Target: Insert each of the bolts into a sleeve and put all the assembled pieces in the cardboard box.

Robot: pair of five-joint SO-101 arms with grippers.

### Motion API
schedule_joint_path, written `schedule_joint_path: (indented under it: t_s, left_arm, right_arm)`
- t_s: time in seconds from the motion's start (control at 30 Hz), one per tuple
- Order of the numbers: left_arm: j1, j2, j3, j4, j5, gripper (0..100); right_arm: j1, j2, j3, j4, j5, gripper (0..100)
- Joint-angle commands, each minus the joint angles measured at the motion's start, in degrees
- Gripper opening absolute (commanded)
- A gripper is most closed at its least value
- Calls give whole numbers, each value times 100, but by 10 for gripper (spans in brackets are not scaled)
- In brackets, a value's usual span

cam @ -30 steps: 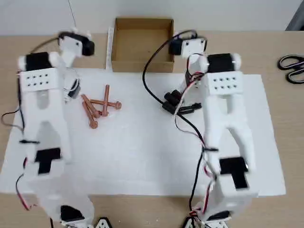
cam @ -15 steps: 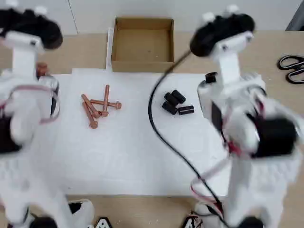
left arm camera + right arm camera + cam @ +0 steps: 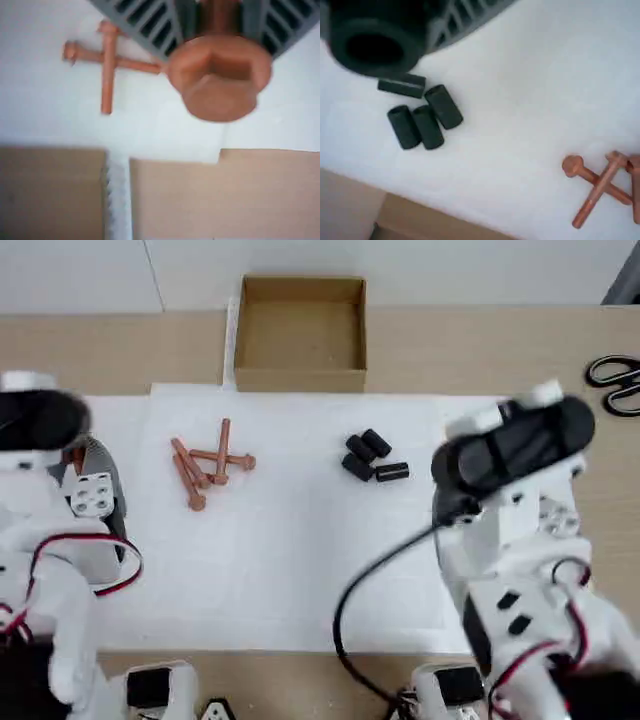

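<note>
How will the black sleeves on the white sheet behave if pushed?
The sleeves lie on their sides as short round cylinders, so they will probably roll. They look small and rigid, so likely light.

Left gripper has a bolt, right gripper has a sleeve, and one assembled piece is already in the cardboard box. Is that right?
Not quite. The cardboard box is empty, with no assembled piece in it, as the high view shows. The rest stands: the left gripper holds a bolt, and the right gripper holds a sleeve.
</note>
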Motion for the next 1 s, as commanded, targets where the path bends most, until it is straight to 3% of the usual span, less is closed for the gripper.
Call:
schedule_joint_path:
  t_s: [0.0,0.2,0.33,0.5,0.7,0.97]
  left_arm:
    - [26,-466,831,-949,527,6]
    - [70,-879,2026,-1925,949,6]
    - [747,-888,2273,-1996,1442,6]
    - [1767,-870,2404,-2374,1996,6]
    - [2136,-879,3134,-3349,2356,6]
    - [2743,-923,3345,-3393,2356,6]
  right_arm:
    - [-22,-602,1231,-936,-352,4]
    - [-22,-1385,3675,-3002,-378,4]
    - [-163,-1684,4870,-3943,-378,4]
    - [-1007,-1886,5802,-4567,-369,4]
    - [-1886,-1921,6760,-5596,-387,3]
    - [-2396,-1921,7068,-5824,-387,3]
